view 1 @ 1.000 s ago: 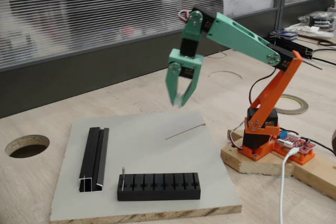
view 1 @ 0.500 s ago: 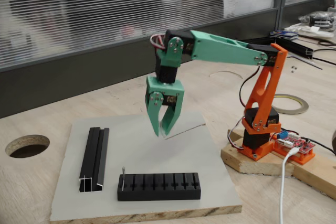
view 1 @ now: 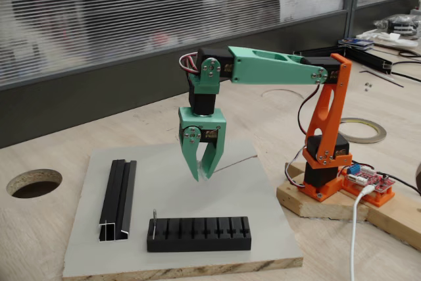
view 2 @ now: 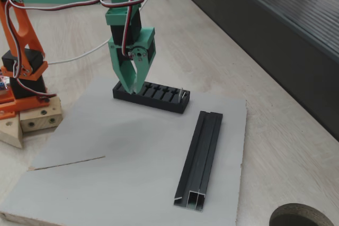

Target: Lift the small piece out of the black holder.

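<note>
**Pincer down over the board, pin not yet reached**

Your pincer [view 1: 202, 174] pointed straight down with its two green fingers drawn almost together, a thin gap at the tips and nothing between them. Over the last second it had swung in from high above the far edge of the grey board [view 1: 243, 189] and dropped low over the middle of it, the green forearm going from a steep slope to nearly level. That put you much nearer the work, but I judge the approach only part done: the pincer hung above the board behind the black holder [view 1: 198, 233], apart from it.

The small pin [view 1: 154, 224] stood upright at the left end of the holder in this fixed view, untouched. In the other fixed view the pincer [view 2: 130, 86] hung over the opposite end of the holder [view 2: 159, 99] from the pin [view 2: 181, 94], so you would probably need to travel along the row and spread the fingers before closing.

Count on the board: one holder with about eight slots, one pin, one long black rail [view 1: 118, 199], one long thin cut in the surface. The wooden surface [view 1: 46, 228] carried one board.
</note>
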